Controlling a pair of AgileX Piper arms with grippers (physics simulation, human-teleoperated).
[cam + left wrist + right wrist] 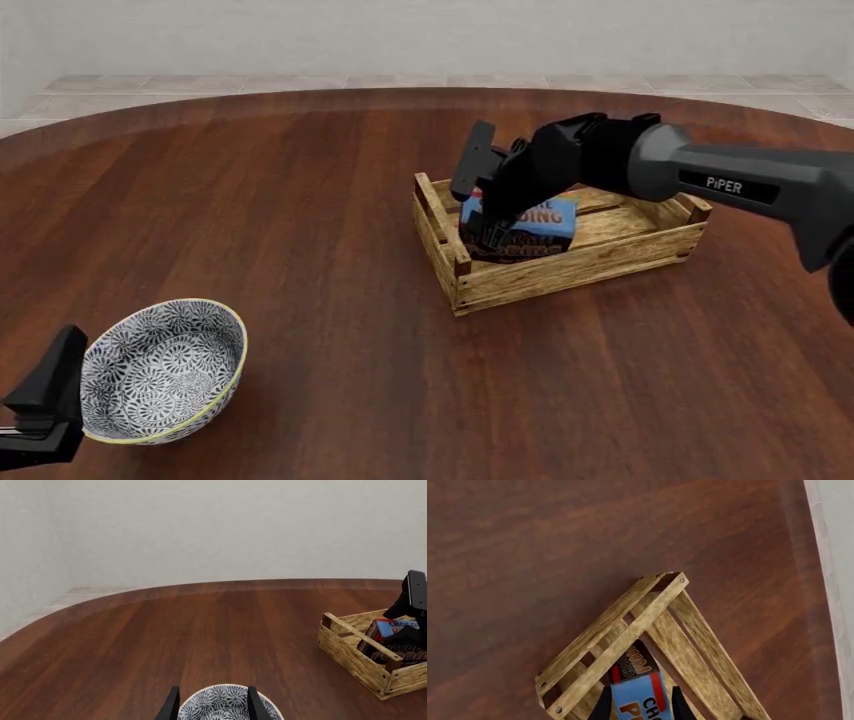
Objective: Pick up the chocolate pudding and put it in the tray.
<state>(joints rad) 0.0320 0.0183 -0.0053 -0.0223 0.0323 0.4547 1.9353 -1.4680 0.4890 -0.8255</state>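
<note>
the tabletop [267, 200] was a rounded dark wood surface, its far edge curving in front of a pale floor and wall. bare wood lay all around the tray [574, 265], which sat right of centre, well away from every edge. the only other thing on the surface was a patterned bowl [163, 370] near the front left, well apart from the tray.

the right end effector [491, 225] reached down into the tray's left half, its arm coming in from the right. the chocolate pudding [534, 225] was inside the tray, tilted, blue top up. in the right wrist view the box [640, 700] sat between the two fingers [603, 705], which pressed on its sides: the right end effector was grasping the chocolate pudding.

the left end effector [212, 705] stood at the bowl [223, 705], its fingers spread either side of the bowl's rim, released.
</note>
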